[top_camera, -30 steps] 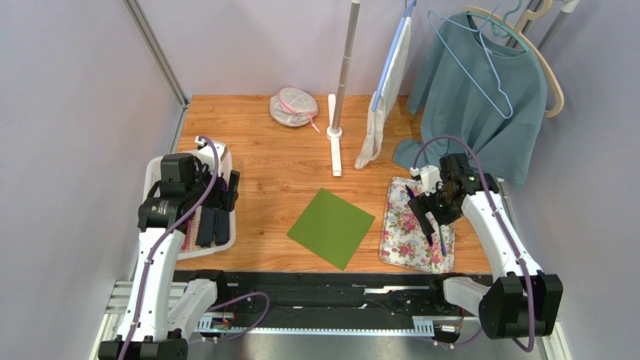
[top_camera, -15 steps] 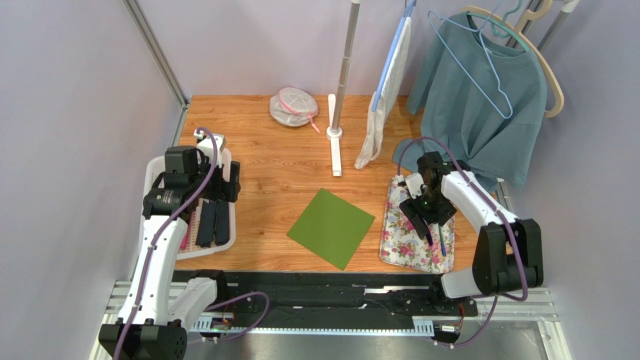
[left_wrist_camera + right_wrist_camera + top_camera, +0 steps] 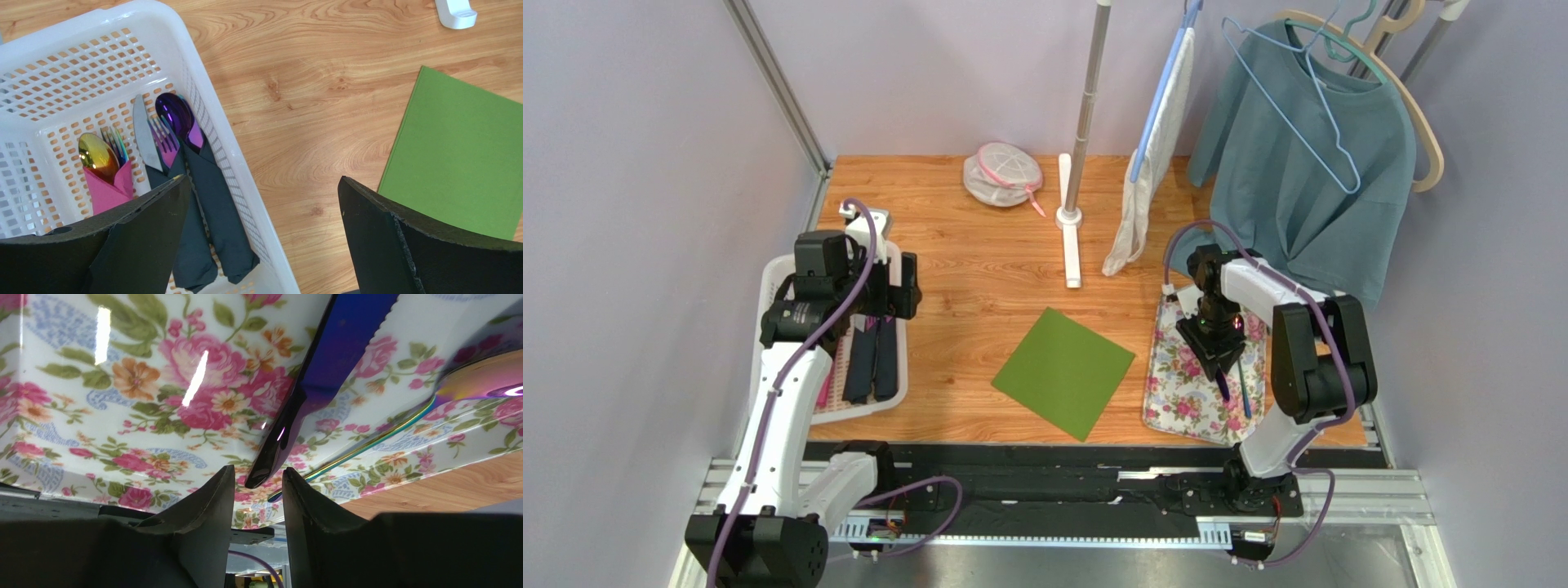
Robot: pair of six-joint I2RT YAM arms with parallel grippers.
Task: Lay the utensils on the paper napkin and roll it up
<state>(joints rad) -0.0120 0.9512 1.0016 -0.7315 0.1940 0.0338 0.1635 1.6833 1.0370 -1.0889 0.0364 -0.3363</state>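
Flanking the near tip of a blue-purple utensil handle (image 3: 344, 349), the right gripper (image 3: 258, 473) has its jaws standing narrow; whether they pinch it I cannot tell. Just right of the jaws lies a spoon (image 3: 485, 386) with a glossy iridescent bowl. Both rest flat on the floral mat (image 3: 153, 386).

They look thin, stiff, light and slick. A hold on the very tip may let the handle swivel, so further up the handle seems safer.

The paper napkin (image 3: 1064, 371) lies well apart, toward the other arm, with nothing on it. The left gripper (image 3: 263, 180), jaws wide apart, hovers over a white basket (image 3: 73, 55) of rolled cutlery.

How far the utensil heads in the basket show is unclear, and so is their count.
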